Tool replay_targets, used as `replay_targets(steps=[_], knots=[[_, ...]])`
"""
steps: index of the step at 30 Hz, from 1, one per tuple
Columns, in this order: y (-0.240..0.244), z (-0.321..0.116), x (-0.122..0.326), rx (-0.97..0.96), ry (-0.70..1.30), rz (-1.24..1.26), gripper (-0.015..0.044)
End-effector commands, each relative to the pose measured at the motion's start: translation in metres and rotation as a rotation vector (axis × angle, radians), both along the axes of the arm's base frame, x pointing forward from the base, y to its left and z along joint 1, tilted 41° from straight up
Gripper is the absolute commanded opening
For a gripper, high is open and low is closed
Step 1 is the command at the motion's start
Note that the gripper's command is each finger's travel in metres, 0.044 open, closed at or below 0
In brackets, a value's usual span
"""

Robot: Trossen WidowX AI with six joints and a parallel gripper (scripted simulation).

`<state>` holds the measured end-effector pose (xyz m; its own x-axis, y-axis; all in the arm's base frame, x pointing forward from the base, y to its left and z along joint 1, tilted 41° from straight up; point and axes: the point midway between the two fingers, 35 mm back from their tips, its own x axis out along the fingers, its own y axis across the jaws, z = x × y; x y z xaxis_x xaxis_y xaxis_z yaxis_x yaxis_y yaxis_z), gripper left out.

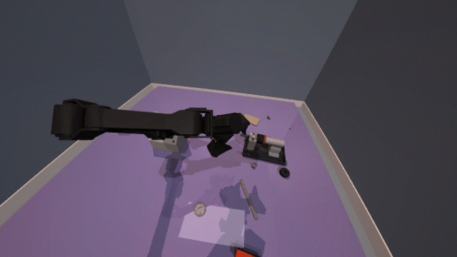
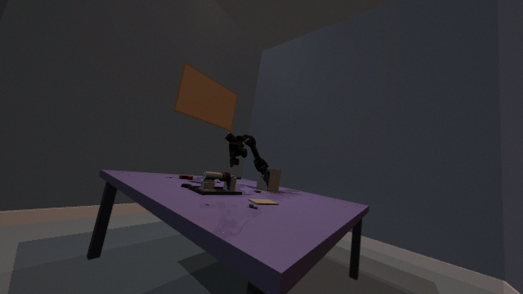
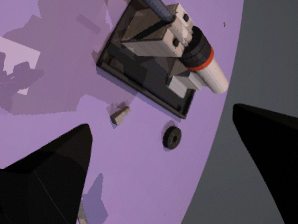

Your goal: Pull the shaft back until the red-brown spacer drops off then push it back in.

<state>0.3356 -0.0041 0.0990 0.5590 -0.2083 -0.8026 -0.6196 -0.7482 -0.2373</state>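
A black tray [image 1: 264, 156] [image 2: 222, 193] [image 3: 135, 82] carries a light housing block [image 1: 251, 143] [image 3: 155, 44]. A grey rod [image 1: 244, 135] [image 3: 159, 9] sticks out of one side of the block. On the other side sit black rings [image 1: 260, 138] [image 3: 197, 46], then a narrow orange-red ring [image 1: 264, 139] [image 3: 204, 64], then a white cylinder [image 1: 276, 141] [image 2: 212, 175] [image 3: 216, 77] over a smaller pale block [image 1: 274, 150] [image 3: 179, 85]. My gripper [image 3: 162, 121] is open and empty, high above the table, on the rod side of the tray.
A loose black ring [image 1: 284, 173] [image 3: 172, 137] and a small grey piece [image 1: 254, 165] [image 3: 120, 115] lie beside the tray. A beige plate [image 1: 253, 120] [image 2: 263, 202] lies behind it. A stick [image 1: 248, 200], a tan ring [image 1: 200, 209] and an orange-red object [image 1: 245, 253] lie farther off.
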Motion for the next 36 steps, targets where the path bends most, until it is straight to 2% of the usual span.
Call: replay_targets(steps=[1, 2, 11, 21, 29, 36], knots=[[0.000, -0.001, 0.001, 0.005, -0.004, -0.013, 0.0426], [0.001, -0.004, 0.003, 0.022, -0.016, -0.053, 0.0440], [0.023, -0.060, 0.027, 0.340, -0.316, -0.710, 0.0440], [0.049, -0.116, 0.027, 0.838, -0.781, -1.306, 0.0440], [0.061, -0.139, 0.016, 1.145, -1.003, -1.512, 0.0440], [0.060, -0.139, 0.015, 1.151, -1.008, -1.515, 0.0440]])
